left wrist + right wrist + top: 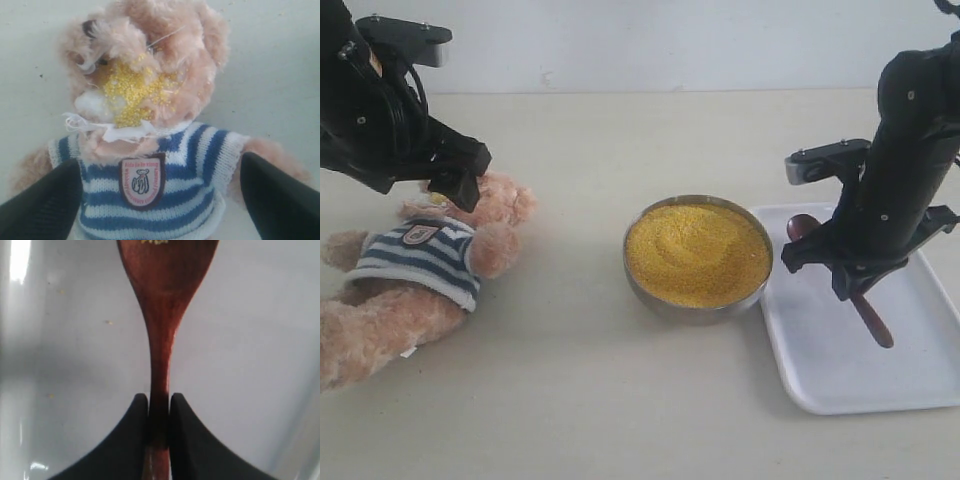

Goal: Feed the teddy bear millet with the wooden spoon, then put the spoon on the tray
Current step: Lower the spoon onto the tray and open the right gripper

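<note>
A pale beige counter (570, 400) with a plain matte surface fills most of the exterior view. A whitish wall (670, 40) runs along the top of the frame, with a small faint mark left of centre. The light is soft and even, and the shadows are faint.

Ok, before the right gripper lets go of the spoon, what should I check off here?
1. Feeding: millet sticks to the teddy bear around its muzzle: ok.
2. Grip: right gripper shut on the wooden spoon at its handle: ok.
3. Place: spoon above the tray: ok.
4. Contact: spoon resting on the tray floor: cannot tell.
5. Clearance: left gripper open, empty, over the bear, away from the tray: ok.
</note>
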Robot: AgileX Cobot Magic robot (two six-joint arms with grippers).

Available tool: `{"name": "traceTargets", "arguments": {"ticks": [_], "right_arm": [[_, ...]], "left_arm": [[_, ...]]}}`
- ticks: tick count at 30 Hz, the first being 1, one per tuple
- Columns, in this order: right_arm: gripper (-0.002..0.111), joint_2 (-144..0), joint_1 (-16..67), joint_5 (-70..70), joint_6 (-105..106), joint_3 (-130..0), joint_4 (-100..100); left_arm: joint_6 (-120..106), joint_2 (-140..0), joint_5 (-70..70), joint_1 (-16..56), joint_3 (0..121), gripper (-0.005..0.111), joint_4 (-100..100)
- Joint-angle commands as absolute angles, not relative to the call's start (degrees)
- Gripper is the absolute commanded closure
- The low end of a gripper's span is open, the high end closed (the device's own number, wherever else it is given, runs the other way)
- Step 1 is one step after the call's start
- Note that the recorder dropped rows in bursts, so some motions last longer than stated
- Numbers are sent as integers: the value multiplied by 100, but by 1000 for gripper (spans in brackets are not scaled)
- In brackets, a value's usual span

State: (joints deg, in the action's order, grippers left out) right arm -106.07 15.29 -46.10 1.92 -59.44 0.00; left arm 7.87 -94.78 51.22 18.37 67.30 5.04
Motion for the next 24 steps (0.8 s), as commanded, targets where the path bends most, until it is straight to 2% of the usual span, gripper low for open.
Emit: {"name": "traceTargets", "arguments": {"ticks": [1, 6, 8, 10, 12, 13, 24], "right_arm": [[109, -10785, 1483, -4269, 103, -5698, -37], [107, -10812, 1483, -4165, 49, -5700, -37], [99, -10812, 1483, -4137, 38, -5700, -37], [79, -10812, 1483, -4137, 41, -5700, -37], [64, -10812, 1483, -4137, -85, -5700, -37], [62, -10812, 1483, -4160, -85, -5700, -37], [61, -10471, 1483, -4221, -85, -5700, -76]], "left_arm": [[769, -9434, 5035, 1827, 6761, 25, 554], [731, -9434, 4885, 1827, 6761, 25, 554], [731, -9434, 4885, 1827, 6761, 25, 554], [728, -9434, 4885, 1827, 6761, 25, 554], [728, -9434, 4885, 1827, 6761, 25, 554], [728, -9434, 4885, 1827, 6761, 25, 554], [690, -9434, 4885, 1827, 6761, 25, 554]]}}
